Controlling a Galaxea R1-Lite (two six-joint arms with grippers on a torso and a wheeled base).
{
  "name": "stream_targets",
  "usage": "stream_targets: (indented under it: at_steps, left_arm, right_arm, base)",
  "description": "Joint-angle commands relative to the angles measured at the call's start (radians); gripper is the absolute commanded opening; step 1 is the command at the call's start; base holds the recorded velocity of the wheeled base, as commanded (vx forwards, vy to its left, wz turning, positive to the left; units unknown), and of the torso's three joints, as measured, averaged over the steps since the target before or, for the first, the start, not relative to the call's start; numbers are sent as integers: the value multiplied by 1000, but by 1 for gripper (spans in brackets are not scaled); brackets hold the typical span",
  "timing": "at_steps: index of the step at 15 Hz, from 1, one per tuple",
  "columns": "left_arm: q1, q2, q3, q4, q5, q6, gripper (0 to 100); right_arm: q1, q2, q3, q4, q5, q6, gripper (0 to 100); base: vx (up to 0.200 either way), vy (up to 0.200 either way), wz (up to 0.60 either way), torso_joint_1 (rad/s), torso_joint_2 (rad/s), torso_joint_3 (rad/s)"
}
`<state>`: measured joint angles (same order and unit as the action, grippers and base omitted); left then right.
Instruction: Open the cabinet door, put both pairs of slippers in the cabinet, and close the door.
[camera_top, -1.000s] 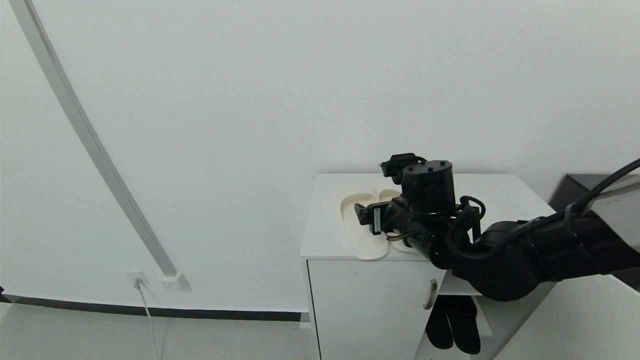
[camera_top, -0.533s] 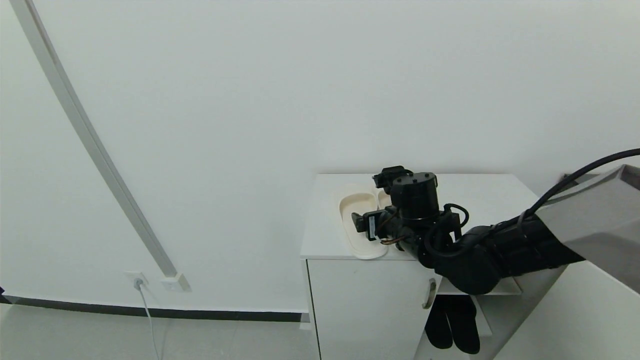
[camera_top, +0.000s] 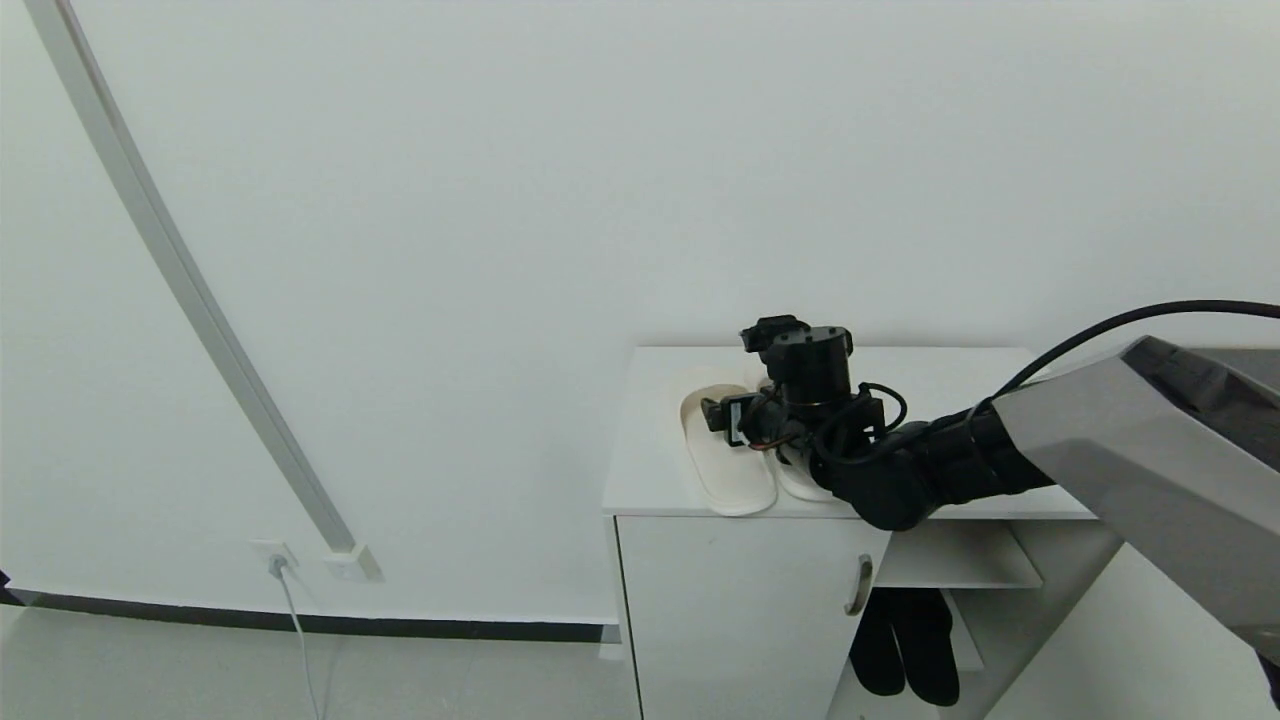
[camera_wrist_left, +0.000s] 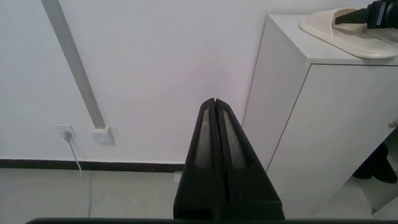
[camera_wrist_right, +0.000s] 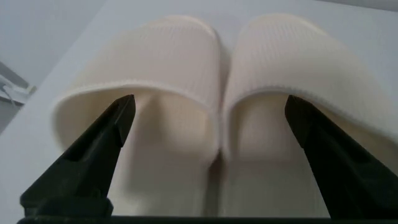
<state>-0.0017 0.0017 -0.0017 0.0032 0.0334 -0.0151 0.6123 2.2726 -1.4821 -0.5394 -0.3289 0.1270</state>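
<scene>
Right gripper spread around cream slippers — black pair, seemingly, inside cabinet.

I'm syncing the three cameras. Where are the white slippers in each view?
Head view: slippers on the cabinet top, right of centre.
Left wrist view: slippers on the cabinet top, beyond the shut left gripper.
Right wrist view: slippers close up, between the fingers of the open right gripper.
Shared landmark: the white cabinet top.
</scene>
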Motion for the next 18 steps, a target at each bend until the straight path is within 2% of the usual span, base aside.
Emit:
stream_targets:
  at_steps: [1, 2, 9, 12, 15, 18]
  left_arm:
    - [0, 0, 0, 0, 0, 0, 0]
    - [0, 0, 0, 0, 0, 0, 0]
    - [0, 1, 0, 0, 0, 0, 0]
    - [-1, 1, 0, 0, 0, 0, 0]
    - [0, 0, 0, 0, 0, 0, 0]
    - [0, 0, 0, 0, -1, 6, 0]
  right_arm:
    - [-6, 38, -41, 13, 1, 0, 100]
    - [-6, 44, -46, 15, 1, 0, 0]
    - [-5, 39, -46, 13, 7, 0, 0]
    - [-5, -18, -4, 10, 10, 2, 0]
    - [-5, -159, 148, -4, 70, 6, 0]
    - [-3, -320, 373, -106, 157, 2, 0]
  base:
    - [0, 0, 0, 0, 0, 0]
    - [0, 0, 0, 0, 0, 0]
    - [0, 0, 0, 0, 0, 0]
    - [0, 0, 0, 0, 0, 0]
    - [0, 0, 0, 0, 0, 0]
    - [0, 0, 0, 0, 0, 0]
